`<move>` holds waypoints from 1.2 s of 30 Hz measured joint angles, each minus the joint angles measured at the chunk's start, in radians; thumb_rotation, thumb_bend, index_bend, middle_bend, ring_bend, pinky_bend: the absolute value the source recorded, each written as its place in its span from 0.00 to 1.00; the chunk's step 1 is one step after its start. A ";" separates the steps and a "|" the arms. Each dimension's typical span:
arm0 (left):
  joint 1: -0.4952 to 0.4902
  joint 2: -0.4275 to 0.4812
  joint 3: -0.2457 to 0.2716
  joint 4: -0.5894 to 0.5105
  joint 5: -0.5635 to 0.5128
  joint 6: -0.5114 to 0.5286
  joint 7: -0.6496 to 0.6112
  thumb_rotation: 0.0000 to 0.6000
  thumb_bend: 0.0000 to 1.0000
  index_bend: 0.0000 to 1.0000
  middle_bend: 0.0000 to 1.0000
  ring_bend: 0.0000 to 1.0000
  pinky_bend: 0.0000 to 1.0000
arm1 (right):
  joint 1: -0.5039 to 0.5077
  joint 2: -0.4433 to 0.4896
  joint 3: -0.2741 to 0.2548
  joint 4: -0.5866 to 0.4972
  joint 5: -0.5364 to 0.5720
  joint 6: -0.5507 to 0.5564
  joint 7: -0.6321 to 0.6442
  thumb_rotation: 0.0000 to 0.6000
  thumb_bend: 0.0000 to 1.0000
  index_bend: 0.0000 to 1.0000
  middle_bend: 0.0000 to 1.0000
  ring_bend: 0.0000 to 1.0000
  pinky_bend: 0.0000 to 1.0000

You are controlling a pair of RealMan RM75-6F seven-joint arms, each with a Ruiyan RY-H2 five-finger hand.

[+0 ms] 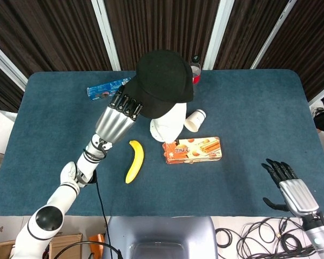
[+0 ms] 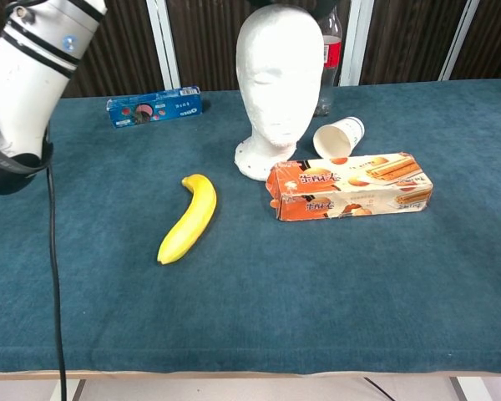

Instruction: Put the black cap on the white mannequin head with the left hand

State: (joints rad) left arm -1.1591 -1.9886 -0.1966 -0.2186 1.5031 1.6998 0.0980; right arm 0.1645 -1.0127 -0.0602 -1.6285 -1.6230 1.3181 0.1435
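Observation:
The black cap (image 1: 163, 81) hangs in the air directly over the white mannequin head (image 1: 170, 123), hiding its crown in the head view. My left hand (image 1: 117, 120) holds the cap by its left rim, fingers curled onto the fabric. In the chest view the mannequin head (image 2: 275, 83) stands upright, with only a dark sliver of the cap at the top edge of the frame. There my left forearm (image 2: 33, 67) crosses the upper left corner. My right hand (image 1: 289, 186) rests at the table's near right edge, fingers spread and holding nothing.
A banana (image 1: 134, 161) lies in front of the mannequin, to its left. An orange biscuit box (image 1: 192, 149) lies in front of it to the right, a tipped paper cup (image 1: 194, 120) beside it. A bottle (image 2: 331, 50) stands behind, and a blue packet (image 1: 102, 90) lies at back left.

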 measured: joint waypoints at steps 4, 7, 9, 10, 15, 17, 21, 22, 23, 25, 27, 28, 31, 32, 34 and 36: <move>-0.015 -0.025 -0.004 0.031 -0.012 -0.032 -0.018 1.00 0.60 0.75 0.78 0.60 0.39 | 0.002 0.007 0.003 0.011 0.008 -0.002 0.025 1.00 0.18 0.00 0.00 0.00 0.00; -0.016 -0.037 -0.001 0.041 -0.016 -0.039 -0.024 1.00 0.61 0.75 0.78 0.60 0.39 | 0.004 0.008 0.004 0.015 0.011 -0.006 0.029 1.00 0.18 0.00 0.00 0.00 0.00; -0.014 -0.044 0.001 0.042 -0.018 -0.043 -0.028 1.00 0.61 0.75 0.78 0.60 0.39 | 0.005 0.008 0.004 0.015 0.013 -0.010 0.027 1.00 0.18 0.00 0.00 0.00 0.00; -0.012 -0.047 0.002 0.041 -0.018 -0.045 -0.030 1.00 0.61 0.75 0.78 0.60 0.39 | 0.005 0.007 0.004 0.015 0.013 -0.009 0.025 1.00 0.18 0.00 0.00 0.00 0.00; -0.001 -0.068 0.017 0.035 -0.014 -0.049 -0.030 1.00 0.61 0.75 0.78 0.60 0.39 | 0.004 0.003 0.005 0.010 0.015 -0.007 0.012 1.00 0.18 0.00 0.00 0.00 0.00; 0.003 -0.079 0.026 0.033 -0.009 -0.046 -0.023 1.00 0.62 0.75 0.78 0.60 0.39 | 0.005 0.002 0.006 0.009 0.016 -0.010 0.009 1.00 0.18 0.00 0.00 0.00 0.00; 0.007 -0.093 0.034 0.028 -0.004 -0.042 -0.014 1.00 0.62 0.75 0.79 0.61 0.39 | 0.007 0.001 0.004 0.006 0.013 -0.014 0.004 1.00 0.18 0.00 0.00 0.00 0.00; 0.008 -0.094 0.037 0.027 -0.002 -0.040 -0.013 1.00 0.62 0.75 0.79 0.61 0.39 | 0.007 0.001 0.004 0.006 0.013 -0.013 0.003 1.00 0.18 0.00 0.00 0.00 0.00; 0.009 -0.097 0.040 0.028 0.001 -0.036 -0.011 1.00 0.62 0.76 0.80 0.62 0.38 | 0.007 0.001 0.004 0.006 0.013 -0.012 0.003 1.00 0.18 0.00 0.00 0.00 0.00; 0.012 -0.101 0.047 0.030 0.006 -0.034 -0.005 1.00 0.62 0.76 0.80 0.62 0.38 | 0.006 0.002 0.004 0.006 0.012 -0.010 0.004 1.00 0.18 0.00 0.00 0.00 0.00; 0.018 -0.105 0.052 0.032 0.010 -0.029 -0.004 1.00 0.59 0.76 0.81 0.62 0.38 | 0.005 0.002 0.003 0.006 0.010 -0.008 0.005 1.00 0.18 0.00 0.00 0.00 0.00; 0.021 -0.106 0.054 0.033 0.010 -0.029 -0.004 1.00 0.58 0.76 0.81 0.62 0.37 | 0.004 0.002 0.003 0.006 0.009 -0.006 0.006 1.00 0.18 0.00 0.00 0.00 0.00; 0.035 -0.110 0.060 0.033 0.011 -0.045 -0.008 1.00 0.53 0.72 0.78 0.61 0.35 | 0.002 0.003 0.002 0.006 0.009 -0.003 0.008 1.00 0.18 0.00 0.00 0.00 0.00; 0.039 -0.111 0.061 0.030 0.011 -0.056 -0.010 1.00 0.52 0.68 0.76 0.60 0.33 | 0.002 0.003 0.002 0.006 0.010 -0.003 0.008 1.00 0.18 0.00 0.00 0.00 0.00; 0.042 -0.113 0.061 0.025 0.007 -0.074 -0.013 1.00 0.47 0.53 0.66 0.54 0.30 | 0.003 0.002 0.002 0.007 0.011 -0.006 0.007 1.00 0.18 0.00 0.00 0.00 0.00; 0.044 -0.115 0.055 0.016 -0.002 -0.099 -0.011 1.00 0.44 0.41 0.56 0.46 0.28 | 0.004 0.002 0.002 0.005 0.011 -0.009 0.004 1.00 0.18 0.00 0.00 0.00 0.00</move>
State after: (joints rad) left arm -1.1153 -2.1041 -0.1420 -0.2031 1.5007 1.6008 0.0873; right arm 0.1687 -1.0109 -0.0587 -1.6233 -1.6119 1.3088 0.1475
